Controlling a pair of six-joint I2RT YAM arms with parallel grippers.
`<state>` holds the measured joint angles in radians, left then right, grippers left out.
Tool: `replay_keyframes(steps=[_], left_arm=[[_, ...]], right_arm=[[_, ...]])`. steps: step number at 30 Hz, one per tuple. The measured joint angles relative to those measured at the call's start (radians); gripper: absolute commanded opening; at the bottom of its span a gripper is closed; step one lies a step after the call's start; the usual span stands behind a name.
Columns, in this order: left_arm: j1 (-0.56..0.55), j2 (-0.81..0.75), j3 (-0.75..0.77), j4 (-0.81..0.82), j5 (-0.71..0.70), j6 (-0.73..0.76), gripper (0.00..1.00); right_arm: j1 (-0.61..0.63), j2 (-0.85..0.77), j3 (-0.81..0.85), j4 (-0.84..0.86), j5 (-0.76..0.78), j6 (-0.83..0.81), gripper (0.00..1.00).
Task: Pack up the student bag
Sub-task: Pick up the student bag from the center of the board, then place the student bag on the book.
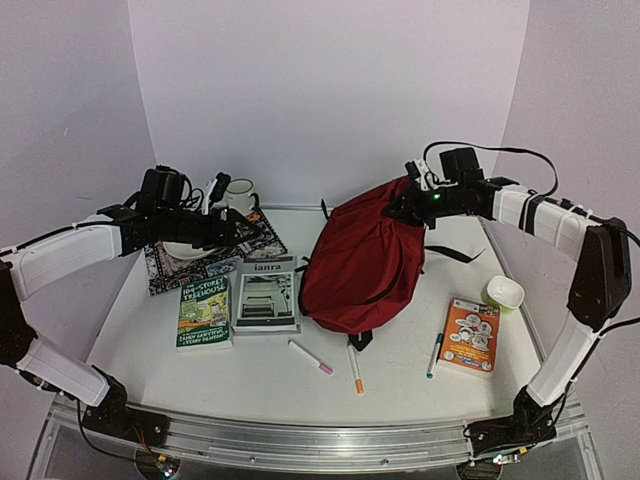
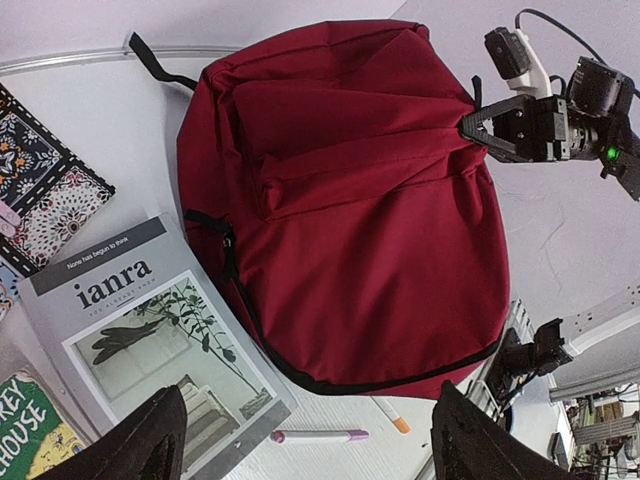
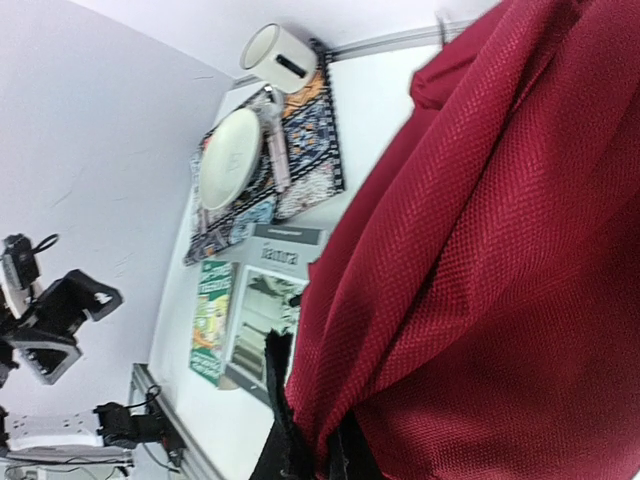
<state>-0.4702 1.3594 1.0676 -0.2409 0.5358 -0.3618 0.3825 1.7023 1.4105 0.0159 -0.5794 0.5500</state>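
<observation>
Now your right gripper (image 2: 470,126) pinches the top of the red bag (image 1: 358,262) tight. Your left gripper (image 2: 308,392) hangs spread wide, holding nothing. The red bag sits mid-table (image 1: 400,385), just beside the grey book (image 1: 266,295).

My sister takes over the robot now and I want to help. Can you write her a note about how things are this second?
The left gripper is open and empty, raised over the left side of the white table.
The right gripper is shut on the top fabric of the large dark red fabric backpack, mid-table.
Outside it on the table: green paperback book, grey "ianra" book, orange book, pink-tipped marker, orange-tipped marker, teal marker.
Done: nothing visibly packed; whether the bag is unzipped cannot be told.
Left, probably: open the bag, load books and markers.
</observation>
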Motion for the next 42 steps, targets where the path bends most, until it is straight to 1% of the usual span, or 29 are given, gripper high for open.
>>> replay_keyframes(steps=[6,13,18,22,27,35,39,42], left_arm=[[-0.009,-0.007,0.012,-0.014,0.012,0.004,0.84],[-0.072,-0.007,0.026,-0.023,0.01,0.017,0.84],[-0.089,-0.007,0.026,-0.025,-0.004,0.022,0.84],[-0.089,-0.007,0.026,-0.026,-0.024,0.022,0.84],[-0.09,-0.007,0.026,-0.029,-0.043,0.022,0.84],[-0.09,-0.008,0.026,-0.034,-0.067,0.022,0.84],[-0.09,-0.016,0.026,-0.049,-0.075,0.022,0.84],[-0.09,-0.023,0.026,-0.049,-0.077,0.023,0.82]], right_arm=[[0.027,-0.057,-0.06,0.064,-0.075,0.055,0.0],[0.042,-0.123,-0.131,0.125,-0.132,0.104,0.0],[0.046,-0.139,-0.138,0.162,-0.163,0.142,0.0],[0.056,-0.14,-0.124,0.181,-0.177,0.165,0.0],[0.088,-0.14,-0.056,0.196,-0.198,0.189,0.0],[0.178,-0.115,0.057,0.265,-0.222,0.214,0.0],[0.222,-0.064,0.041,0.311,-0.217,0.213,0.0],[0.234,-0.018,-0.031,0.329,-0.199,0.205,0.02]])
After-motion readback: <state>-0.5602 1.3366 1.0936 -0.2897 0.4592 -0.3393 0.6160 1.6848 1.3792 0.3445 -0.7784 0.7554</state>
